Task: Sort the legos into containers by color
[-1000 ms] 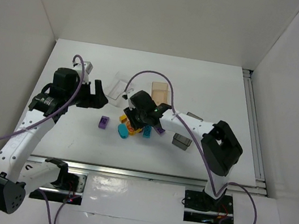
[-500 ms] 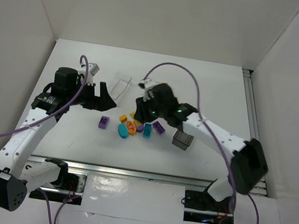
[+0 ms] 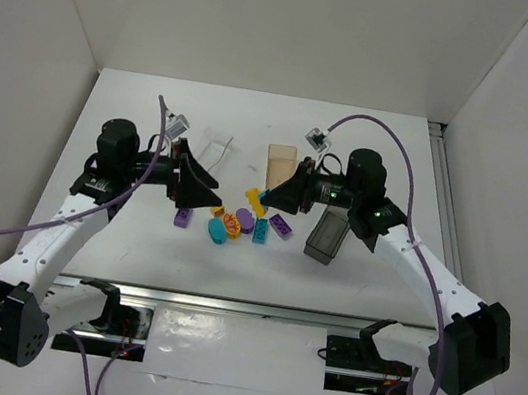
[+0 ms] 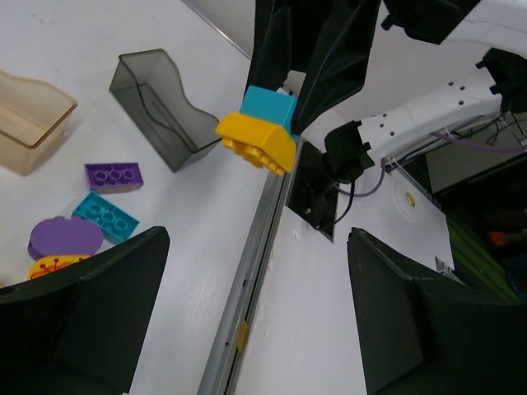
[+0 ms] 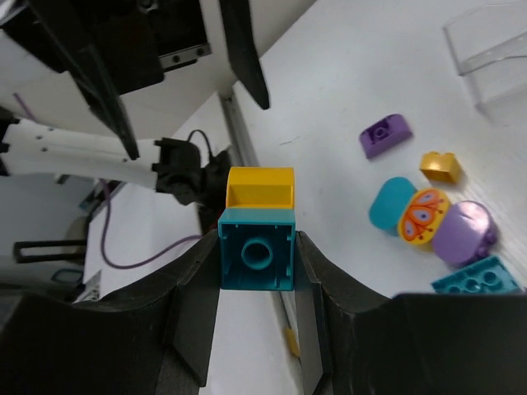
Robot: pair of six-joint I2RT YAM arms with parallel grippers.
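right gripper clamped on teal brick, held above the table; yellow brick stuck to it. left gripper gaping, empty. judged light, rigid, slick plastic; the 2 need separating, so grip yellow's flat sides.

Teal brick stuck to yellow brick is held airborne; other legos lie clustered near clear tray, tan box, grey box.

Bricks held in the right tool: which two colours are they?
Teal and yellow-orange bricks; clearest in right wrist view.
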